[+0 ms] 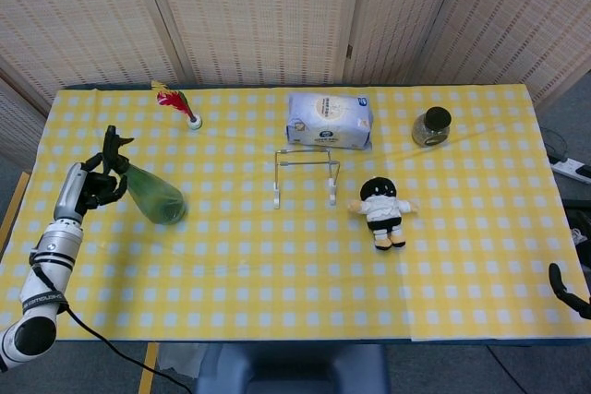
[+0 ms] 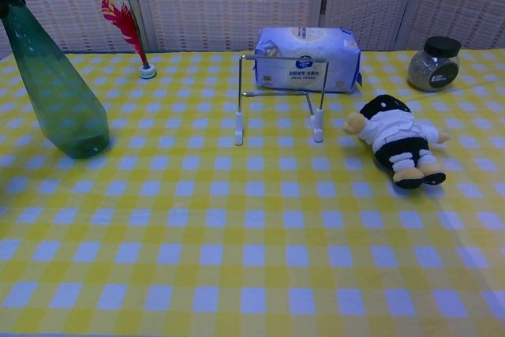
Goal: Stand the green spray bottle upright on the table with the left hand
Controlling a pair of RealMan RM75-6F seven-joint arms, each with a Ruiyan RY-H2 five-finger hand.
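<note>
Now the left hand [image 1: 92, 186] wraps its fingers [image 1: 109, 184] around the neck of the translucent green plastic spray bottle [image 2: 55, 88], base on the yellow-checked desk [image 2: 252, 226], slightly tilted, near its left edge.

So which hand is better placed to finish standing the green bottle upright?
Left. The left hand already grips the neck of the green spray bottle, whose base rests on the table. The right hand sits at the far opposite table edge.
</note>
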